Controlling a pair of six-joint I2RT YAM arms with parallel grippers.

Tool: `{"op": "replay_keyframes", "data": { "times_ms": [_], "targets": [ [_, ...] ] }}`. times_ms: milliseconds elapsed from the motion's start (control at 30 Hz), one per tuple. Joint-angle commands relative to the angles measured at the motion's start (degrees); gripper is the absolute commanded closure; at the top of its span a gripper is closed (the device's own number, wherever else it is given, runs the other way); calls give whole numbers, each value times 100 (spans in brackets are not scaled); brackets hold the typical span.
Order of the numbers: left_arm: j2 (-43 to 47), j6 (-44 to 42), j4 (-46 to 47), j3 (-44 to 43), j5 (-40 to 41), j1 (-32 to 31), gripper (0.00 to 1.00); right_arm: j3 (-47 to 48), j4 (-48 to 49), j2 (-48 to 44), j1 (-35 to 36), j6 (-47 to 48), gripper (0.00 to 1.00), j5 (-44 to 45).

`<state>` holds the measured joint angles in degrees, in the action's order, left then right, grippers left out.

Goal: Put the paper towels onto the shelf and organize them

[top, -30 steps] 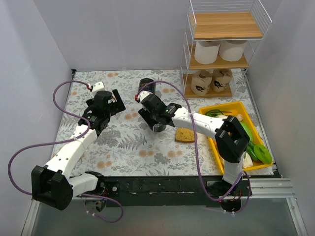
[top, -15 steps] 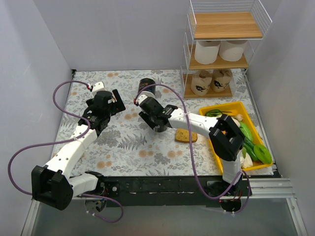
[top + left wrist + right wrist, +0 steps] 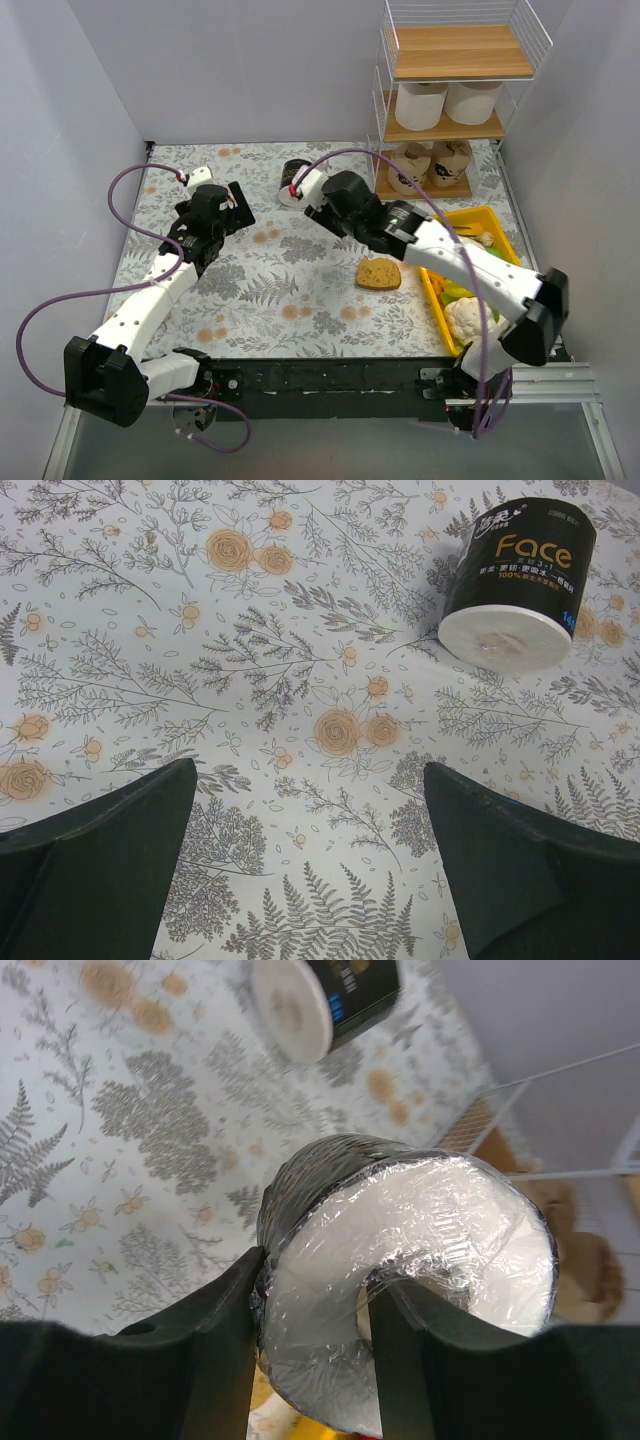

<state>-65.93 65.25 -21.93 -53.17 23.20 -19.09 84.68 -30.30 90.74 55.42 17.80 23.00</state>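
My right gripper (image 3: 315,1290) pinches a black-wrapped roll (image 3: 450,1230) by its wall, one finger inside the core. My left gripper (image 3: 310,772) gapes empty, the second black roll (image 3: 517,585) apart, ahead-right.

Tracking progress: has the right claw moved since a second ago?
Yes, the right claw moved away from the round brown bread slice, toward the white wire shelf.
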Motion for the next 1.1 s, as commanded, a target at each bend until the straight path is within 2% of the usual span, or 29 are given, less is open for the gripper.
{"op": "replay_keyframes", "data": {
  "times_ms": [0,67,200,467,567,767,1067],
  "targets": [
    [89,-21,66,-45,88,-16,2,583,104,-917,4,1031,57,634],
    [72,-21,66,-45,79,-7,2,1022,60,-1067,-40,1285,57,872],
    [72,-21,66,-36,71,-7,2,1717,25,-1041,-591,1603,57,890],
    [89,-21,93,-1,-26,-7,2,2867,341,-769,-2173,1806,56,109],
    [72,-13,93,-1,-61,-7,2,3018,569,-593,-2552,1885,56,-147],
    [72,-13,101,-1,-114,-7,2,3159,1132,-321,-3062,1929,56,-410],
    [63,-13,110,-18,-184,-7,2,3739,1369,163,-3353,1920,55,-903]
  ]
}}
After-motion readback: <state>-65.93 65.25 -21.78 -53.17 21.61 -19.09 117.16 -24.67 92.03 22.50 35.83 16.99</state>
